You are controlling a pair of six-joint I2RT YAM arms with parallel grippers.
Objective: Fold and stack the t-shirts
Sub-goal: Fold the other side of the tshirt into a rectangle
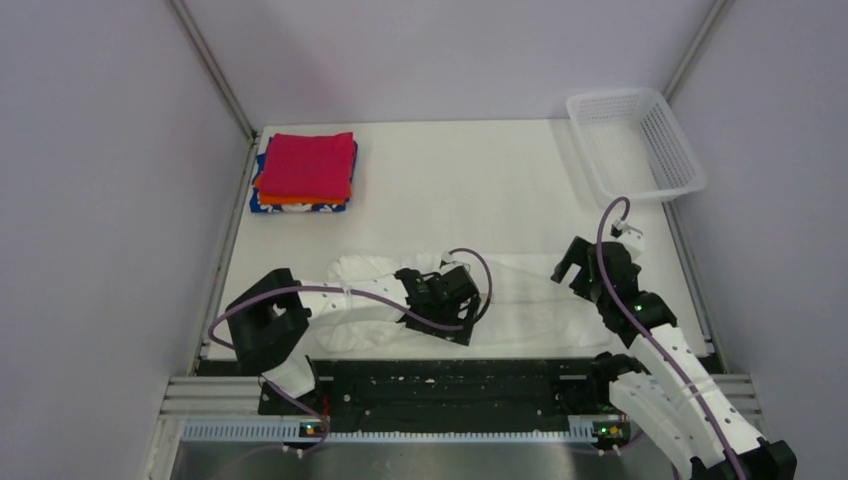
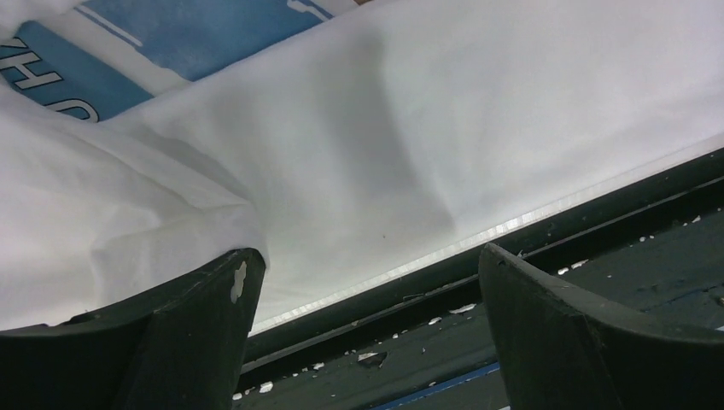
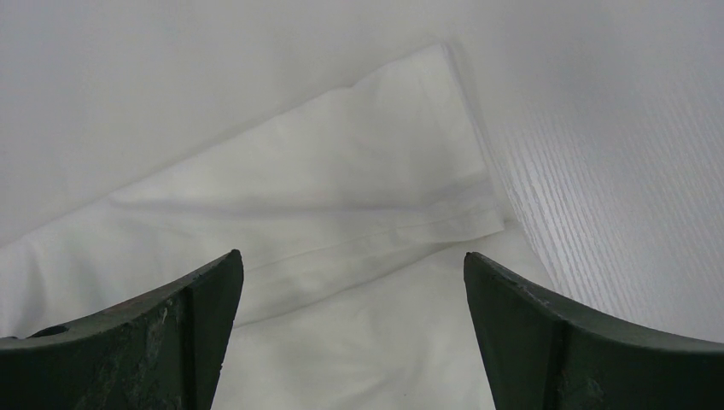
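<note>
Pale lilac walls box in a white surface, and honestly most of what's going on is down at the near edge. Biggest thing lying there is the white t-shirt, spread out sideways between the two arms, flat toward the right and bunched into a lump at its left end where the left arm crosses over it. From the left wrist view you can see a blue print with white lettering on it, and the cloth runs right up to the black rail along the edge. Way off in the far left corner sits the folded stack: magenta-red shirt on top, orange shirt poking out under it, blue shirt at the bottom. A white mesh basket is in the far right corner, well apart from everything. The left pincer is spread wide and clamping nothing, though a fold of the shirt is bunched against its left finger. The right pincer is also gaping wide with nothing in it, hanging over a sleeve that lies flat.
</note>
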